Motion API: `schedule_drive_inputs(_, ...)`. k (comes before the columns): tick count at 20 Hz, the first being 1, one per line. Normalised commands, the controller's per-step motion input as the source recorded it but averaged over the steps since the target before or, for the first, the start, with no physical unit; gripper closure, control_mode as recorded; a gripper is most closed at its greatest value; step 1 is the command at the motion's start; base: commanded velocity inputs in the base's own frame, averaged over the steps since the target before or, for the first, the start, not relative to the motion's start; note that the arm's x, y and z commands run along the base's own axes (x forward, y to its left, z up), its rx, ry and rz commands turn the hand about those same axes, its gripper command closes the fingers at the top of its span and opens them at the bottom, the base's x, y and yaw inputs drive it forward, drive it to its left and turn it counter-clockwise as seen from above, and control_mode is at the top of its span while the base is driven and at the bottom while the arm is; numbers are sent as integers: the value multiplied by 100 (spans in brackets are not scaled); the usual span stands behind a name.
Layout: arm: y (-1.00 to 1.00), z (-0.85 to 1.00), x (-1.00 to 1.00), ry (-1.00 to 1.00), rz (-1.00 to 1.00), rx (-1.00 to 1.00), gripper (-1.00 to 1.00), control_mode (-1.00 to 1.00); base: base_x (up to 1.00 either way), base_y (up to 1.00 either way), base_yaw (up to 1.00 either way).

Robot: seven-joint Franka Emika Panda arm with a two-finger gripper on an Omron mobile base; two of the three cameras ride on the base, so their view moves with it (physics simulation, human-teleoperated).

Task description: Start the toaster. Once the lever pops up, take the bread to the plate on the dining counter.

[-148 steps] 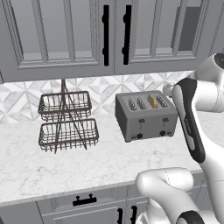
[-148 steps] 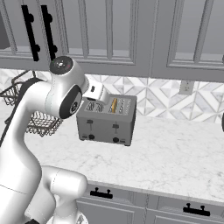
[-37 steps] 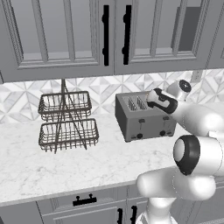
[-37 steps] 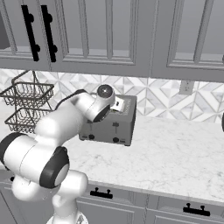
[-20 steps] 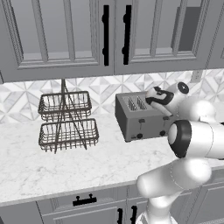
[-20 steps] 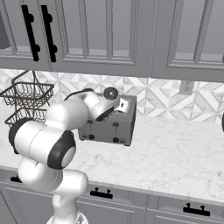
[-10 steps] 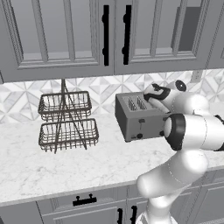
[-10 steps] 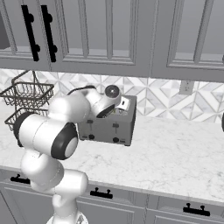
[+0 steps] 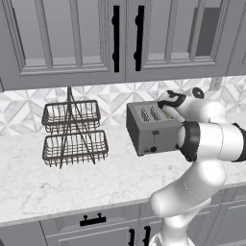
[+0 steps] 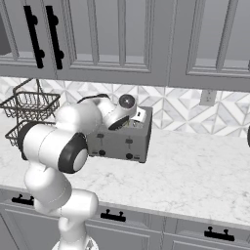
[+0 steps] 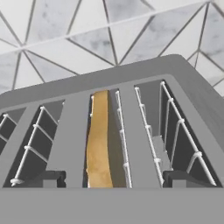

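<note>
The dark-grey toaster (image 9: 149,129) (image 10: 119,139) stands on the marble worktop against the tiled wall. My gripper (image 9: 168,108) (image 10: 128,122) hangs just over its right-hand slots. In the hand view the golden-tan bread (image 11: 98,144) stands upright in a slot of the toaster (image 11: 131,83), second from the left. My gripper (image 11: 113,178) is open, one fingertip (image 11: 43,178) to the left of the bread's slot and the other far to its right, neither touching the slice. The plate and the dining counter are out of view.
A two-tier dark wire basket (image 9: 72,132) (image 10: 27,105) stands left of the toaster. Grey upper cabinets (image 9: 120,38) hang close above. A wall outlet (image 10: 207,97) sits on the backsplash to the right. Bare marble worktop (image 10: 195,166) spreads in front and to the right.
The hand has crept slightly left and settled low over the toaster's top, and the arm's elbow has swung down in front. The toaster and the bread have not moved.
</note>
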Motion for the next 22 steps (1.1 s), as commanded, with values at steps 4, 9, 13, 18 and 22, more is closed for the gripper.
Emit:
schedule_drive_inputs(4,4,-9,0,-2,0,0,100,-100,0,0,0)
schedule_drive_inputs(9,4,0,-10,-14,0,0,100,-100,0,0,0)
schedule_drive_inputs(13,1,0,-9,-20,0,0,100,-100,0,0,0)
schedule_drive_inputs(18,0,19,-21,-23,0,0,100,-100,0,0,0)
schedule_drive_inputs(22,0,53,-35,-29,0,0,100,-100,0,0,0)
